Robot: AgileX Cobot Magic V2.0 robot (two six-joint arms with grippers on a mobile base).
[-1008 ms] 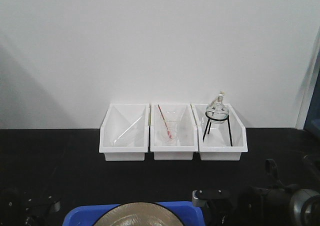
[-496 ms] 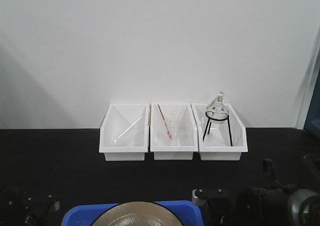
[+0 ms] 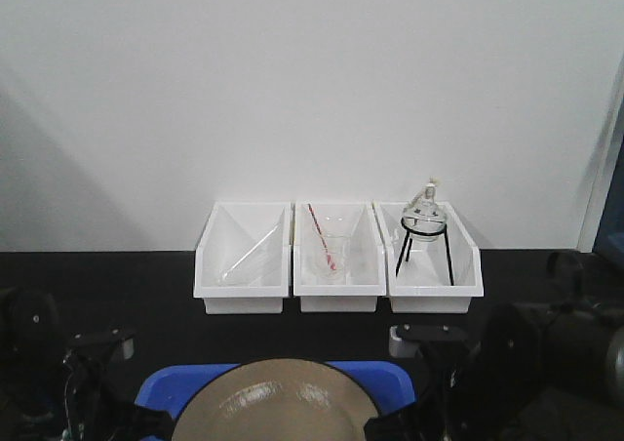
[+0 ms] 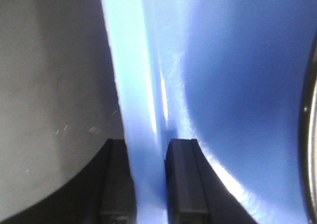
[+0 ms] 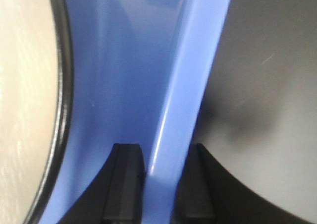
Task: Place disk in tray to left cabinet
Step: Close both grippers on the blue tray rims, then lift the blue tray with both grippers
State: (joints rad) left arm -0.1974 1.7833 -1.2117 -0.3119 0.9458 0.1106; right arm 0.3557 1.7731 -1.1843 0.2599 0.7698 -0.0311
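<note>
Soft, even light filled the front view, and the plain white wall (image 3: 312,90) carried a faint grey shadow at its lower left. The glossy beige round plate (image 3: 283,407) showed pale glare streaks. Both wrist views were blurred at close range, with a bright highlight washing out the rim of the blue plastic tray (image 4: 136,110)
</note>
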